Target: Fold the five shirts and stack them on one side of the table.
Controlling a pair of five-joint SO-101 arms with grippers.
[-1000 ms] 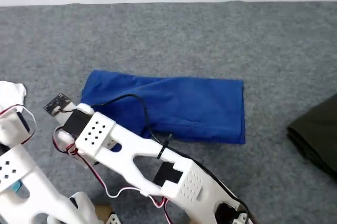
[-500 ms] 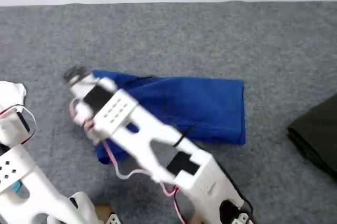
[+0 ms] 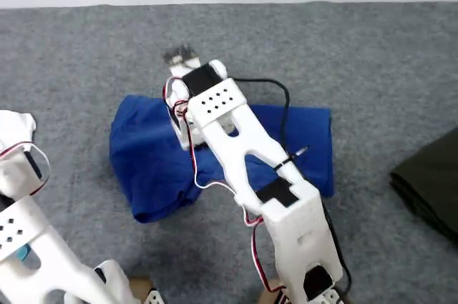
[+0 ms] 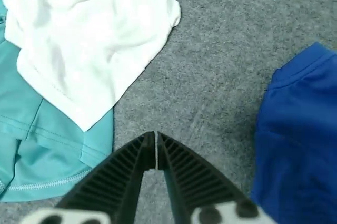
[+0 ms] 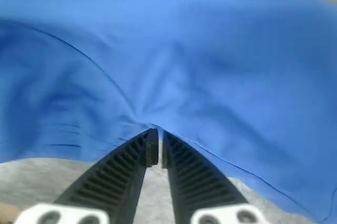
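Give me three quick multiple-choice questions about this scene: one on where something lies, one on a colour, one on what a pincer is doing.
1. Where does the white shirt lie?
A. Inside a box
B. Draped over an arm
C. Partly over the teal shirt

2. What colour is the table?
A. Grey
B. Brown
C. White

3. The right pincer is:
A. Wide open
B. Shut above the blue shirt
C. Holding a cup

Answers: 1 C, the white cloth overlaps the teal one in the left wrist view. 2 A, grey surface shows all around the shirts. 3 B, its jaws meet with blue fabric below the tips.
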